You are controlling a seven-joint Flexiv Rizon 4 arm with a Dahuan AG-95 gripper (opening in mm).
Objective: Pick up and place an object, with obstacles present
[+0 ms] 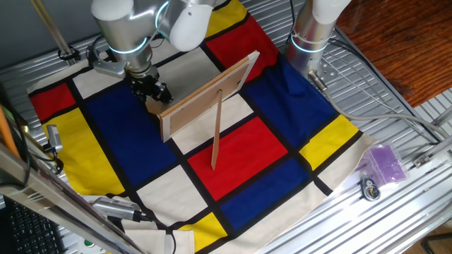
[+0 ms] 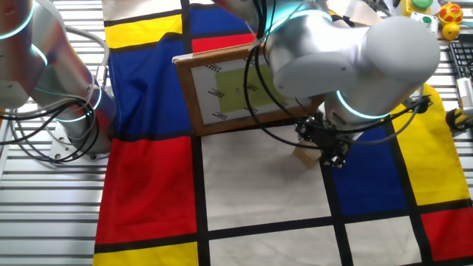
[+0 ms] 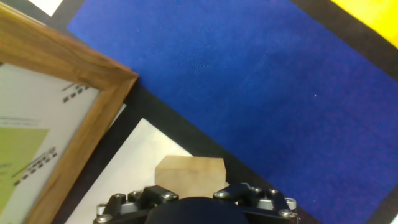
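The small tan block [image 3: 189,175] sits between my fingers at the bottom of the hand view, over the corner of a white patch of the cloth. My gripper [image 1: 152,90] is low at the cloth, jaws closed against the block's two sides. The block [image 1: 156,106] shows just under the fingers, close to the near end of the long wood-framed panel [image 1: 208,94]. From the other side the block [image 2: 305,157] pokes out left of the gripper [image 2: 329,150]. The panel [image 2: 229,89] stands tilted, held by a thin prop stick [image 1: 216,130]. Its frame corner [image 3: 93,81] is to my left.
A colour-block cloth [image 1: 254,190] covers the table. A second robot base [image 1: 311,35] stands at the back right, and also shows in the other fixed view [image 2: 70,111]. A purple bag [image 1: 385,162] lies off the cloth at the right edge. Cables run along the metal table.
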